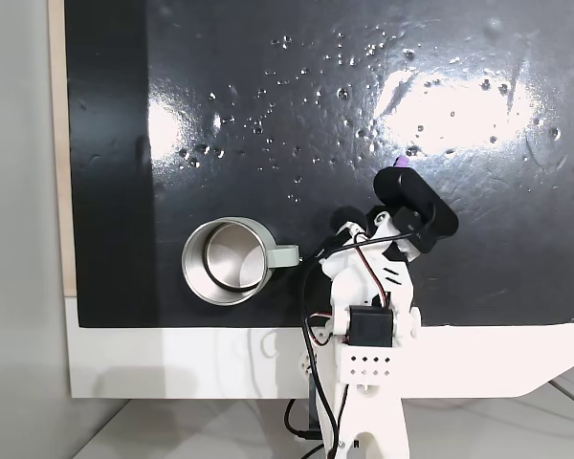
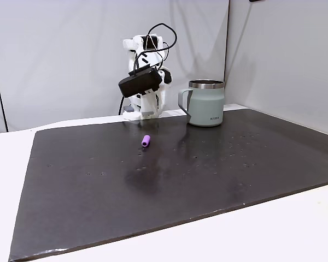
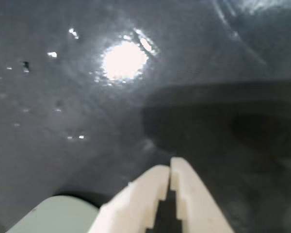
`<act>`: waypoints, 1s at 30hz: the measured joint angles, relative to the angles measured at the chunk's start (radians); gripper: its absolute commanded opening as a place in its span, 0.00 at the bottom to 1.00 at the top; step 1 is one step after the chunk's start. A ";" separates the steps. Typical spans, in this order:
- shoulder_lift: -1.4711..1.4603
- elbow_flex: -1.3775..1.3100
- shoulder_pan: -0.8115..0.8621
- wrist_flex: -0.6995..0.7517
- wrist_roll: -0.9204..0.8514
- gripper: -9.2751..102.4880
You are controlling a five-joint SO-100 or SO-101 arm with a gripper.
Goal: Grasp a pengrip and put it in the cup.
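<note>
The pengrip (image 2: 146, 141), a tiny purple cylinder, lies on the black mat, in front of the arm and left of the cup in a fixed view. From above, its purple end (image 1: 399, 163) pokes out past the arm's black wrist housing (image 1: 419, 203). The cup (image 1: 228, 260) stands upright and empty left of the arm, handle toward it; in a fixed view the cup (image 2: 206, 103) is pale grey-green. In the wrist view my gripper (image 3: 170, 164) has its white fingers pressed together, nothing between them, above bare mat. A pale corner of the cup (image 3: 53, 213) shows at the lower left.
The glossy black mat (image 1: 268, 115) covers most of the white table and carries scattered water droplets and bright light reflections. The arm's base (image 1: 364, 382) with its cables sits at the near table edge in the view from above. Grey walls stand behind.
</note>
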 measured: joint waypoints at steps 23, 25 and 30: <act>-0.508 -0.431 0.189 0.012 -0.291 0.24; -0.517 -0.468 0.189 0.032 -0.330 0.26; -0.528 -0.502 0.207 0.052 -0.426 0.26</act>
